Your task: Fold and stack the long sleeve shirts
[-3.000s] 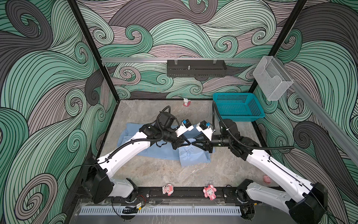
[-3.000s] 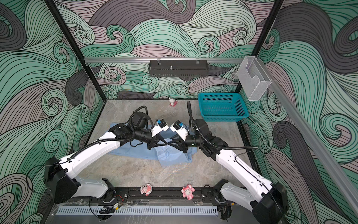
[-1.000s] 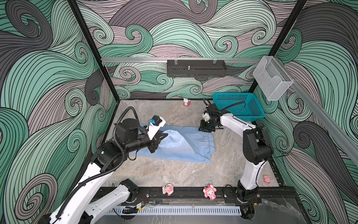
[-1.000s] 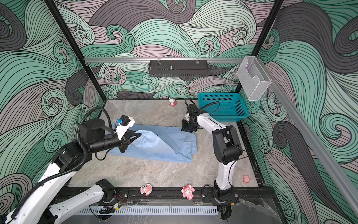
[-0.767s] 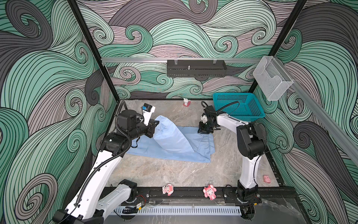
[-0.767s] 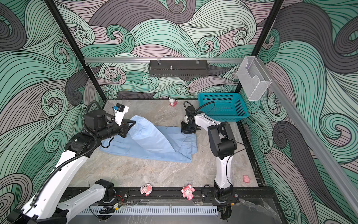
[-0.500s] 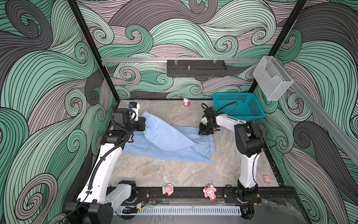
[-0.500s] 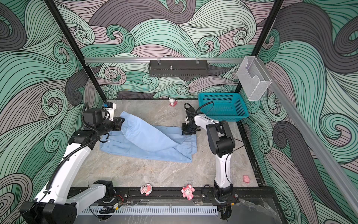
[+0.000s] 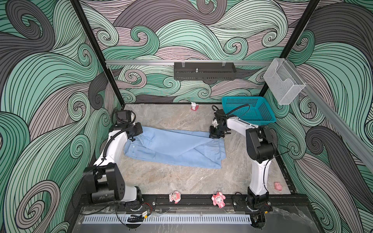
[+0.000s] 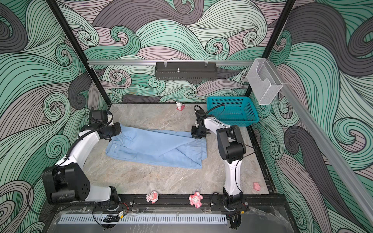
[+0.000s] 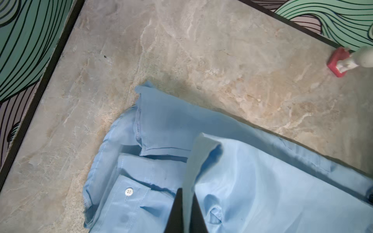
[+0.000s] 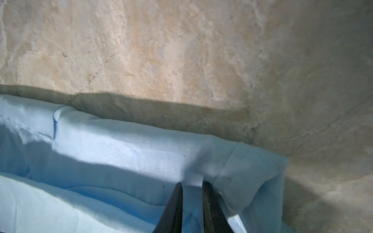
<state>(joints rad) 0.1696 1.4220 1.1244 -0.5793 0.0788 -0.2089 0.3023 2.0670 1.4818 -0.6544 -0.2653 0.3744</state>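
Left wrist view: the left hand [image 11: 186, 191] is clamped on a raised fold of the light blue shirt [image 11: 262, 181] by its hem end. The right hand [image 12: 192, 184] is closed on the collar-end corner. In both top views the shirt is spread mid-tabletop [image 9: 181, 177], its long axis left-right and hem leftward, with both arms bent low at its far edge. Bare tabletop lies in front and the teal basket [image 9: 248, 110] is near the right arm.

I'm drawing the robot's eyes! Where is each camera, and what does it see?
Top view: high up, looking down on left arm, right arm, shirt.
Top view: beside it, nearly same sight.
Left wrist: on left arm, sees left claw pinching shirt.
Right wrist: on right arm, sees right claw pinching shirt.
All share the shirt.
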